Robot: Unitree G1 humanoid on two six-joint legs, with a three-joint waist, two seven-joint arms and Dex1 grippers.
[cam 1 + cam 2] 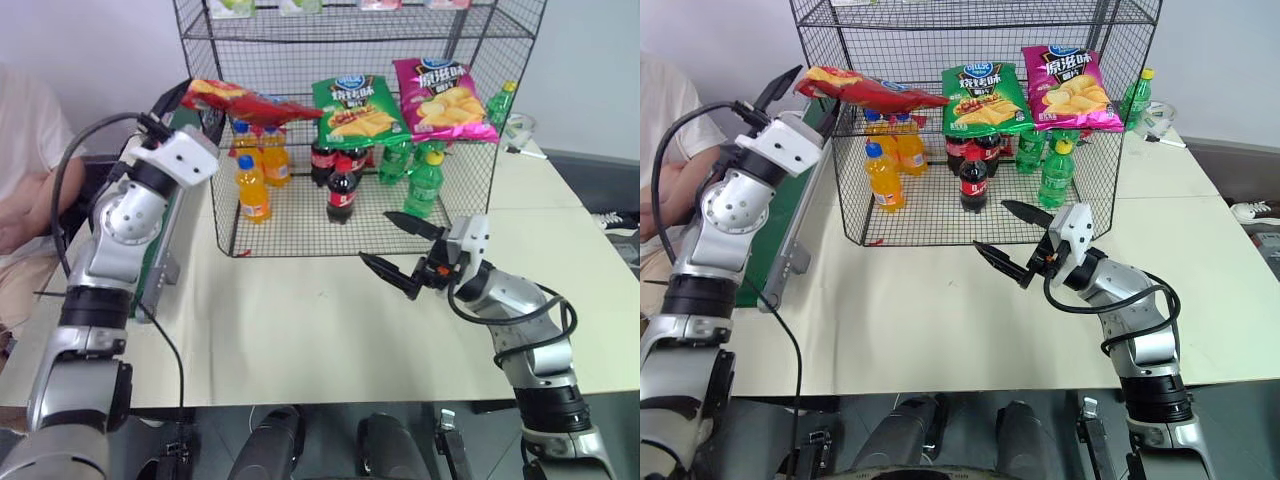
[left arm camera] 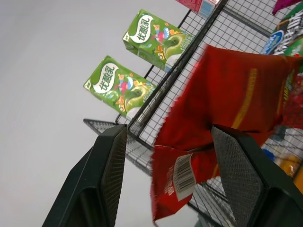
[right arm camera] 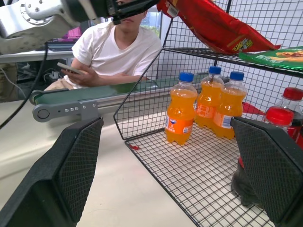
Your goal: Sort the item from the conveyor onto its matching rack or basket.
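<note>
Nearest, at the lower right of the head views, the right gripper (image 1: 402, 252) hovers over the pale table (image 1: 300, 330) with its two black fingers spread wide and nothing between them, pointing toward the front of the black wire rack (image 1: 470, 120). At the left, the left gripper (image 1: 800, 92) is raised to the height of the rack's middle shelf; it is open at the red crisp bag's near end, not holding it, the fingers standing fairly wide around the crinkled foil. The bag reaches from the gripper into the rack's upper left corner, lying roughly flat over the shelf; whether it rests on the wire I cannot tell. Below and behind that arm the dark-green conveyor (image 1: 775, 235) runs along the table's left edge, bare where it shows. On the same shelf, further right, lie a green crisp bag (image 1: 355, 108) and a magenta crisp bag (image 1: 445, 100). The tier beneath holds orange drink bottles (image 1: 255, 185), cola bottles (image 1: 342, 180) and green bottles (image 1: 425, 180). Green cartons (image 2: 125, 82) sit on a higher shelf. At the far left edge, behind the conveyor, a person in a white shirt (image 3: 118, 47) sits.
</note>
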